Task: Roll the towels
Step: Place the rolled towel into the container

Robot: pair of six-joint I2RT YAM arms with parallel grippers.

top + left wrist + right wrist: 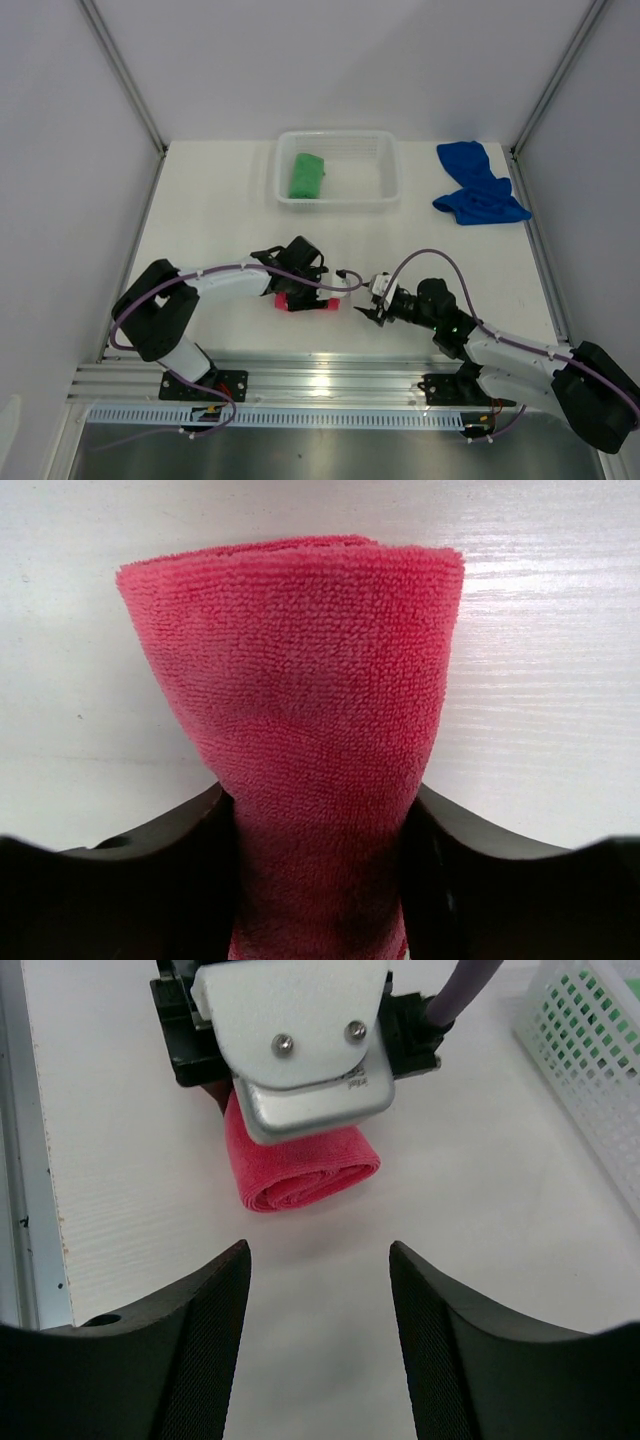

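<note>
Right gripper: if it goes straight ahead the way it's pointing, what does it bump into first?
Probably the left gripper, which is around the rolled pink-red towel straight ahead of the open right gripper. Nothing else shows between them.

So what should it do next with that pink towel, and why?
Probably grip it and lift it toward the basket: the left hand is part open around the rolled pink towel, the green roll already lies in the basket, and the right hand is open and empty.
</note>
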